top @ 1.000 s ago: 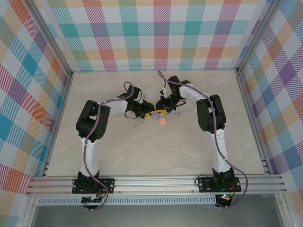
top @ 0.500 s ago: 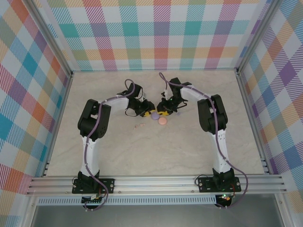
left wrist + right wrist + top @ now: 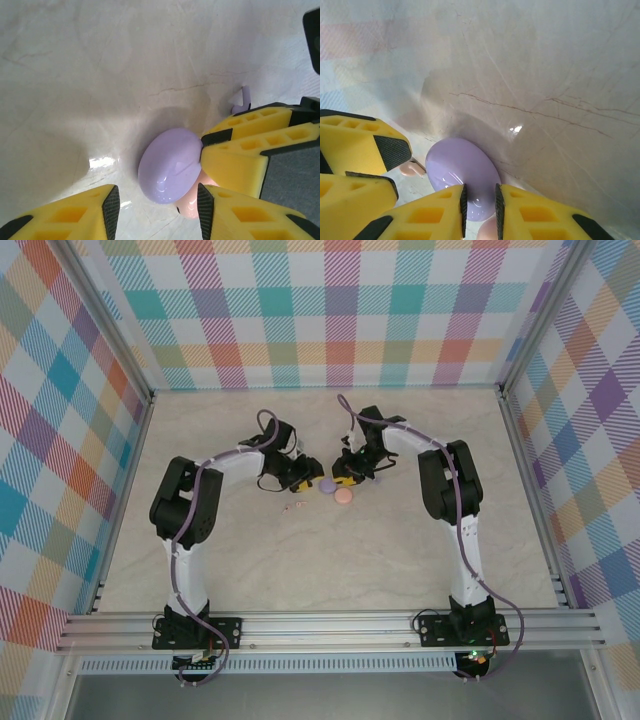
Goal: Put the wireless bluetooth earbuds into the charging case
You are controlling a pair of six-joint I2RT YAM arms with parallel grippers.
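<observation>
At the middle of the marbled worktop (image 3: 330,570) in the overhead view, the two arms reach inward and meet tip to tip over a purple disc-shaped case (image 3: 167,165). A pink disc-shaped case (image 3: 343,496) lies just to its lower right. In the right wrist view, the right gripper (image 3: 480,197) has its jaws drawn close together, pinching the near rim of the purple disc-shaped case in the narrow slot between them. In the left wrist view, those same yellow fingers press the case's right edge. The case sits tilted, its lower edge overlapping the pink one beneath it. The left gripper (image 3: 156,196) fills the bottom of its own view with jaws well apart. The purple case lies just beyond their tips, not gripped by them. A purple earbud (image 3: 242,99) rests on the bare worktop at the upper right of the left wrist view, just behind the right gripper's fingers and outside any case. In the overhead view, the pale pink earbuds (image 3: 293,505) lie loose on the worktop, lower left of the left gripper's tip and near the cases.
</observation>
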